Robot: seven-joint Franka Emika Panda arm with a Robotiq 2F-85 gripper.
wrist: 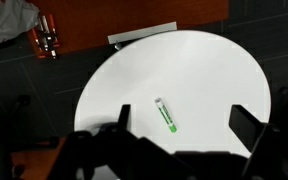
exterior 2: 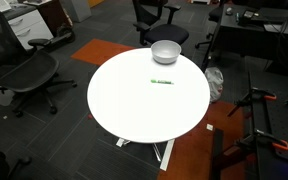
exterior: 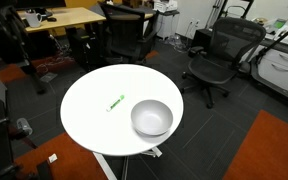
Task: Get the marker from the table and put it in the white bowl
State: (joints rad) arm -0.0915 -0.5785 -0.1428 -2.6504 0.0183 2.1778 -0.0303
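The marker [exterior: 115, 103] lies flat on the round white table [exterior: 94, 120], near the middle, apart from the white bowl [exterior: 152, 127], which stands empty close to the table's edge. In both exterior views the marker [exterior 2: 161, 82] rests a little way from the bowl [exterior 2: 165, 55]. In the wrist view the tool [wrist: 181, 112] hangs above the table [wrist: 194, 70], spread wide with nothing between its fingers [wrist: 120, 118], and the marker [wrist: 166, 116] shows below the gap. Black office chairs [exterior: 219, 55] and a wooden desk [exterior: 64, 20] stand around
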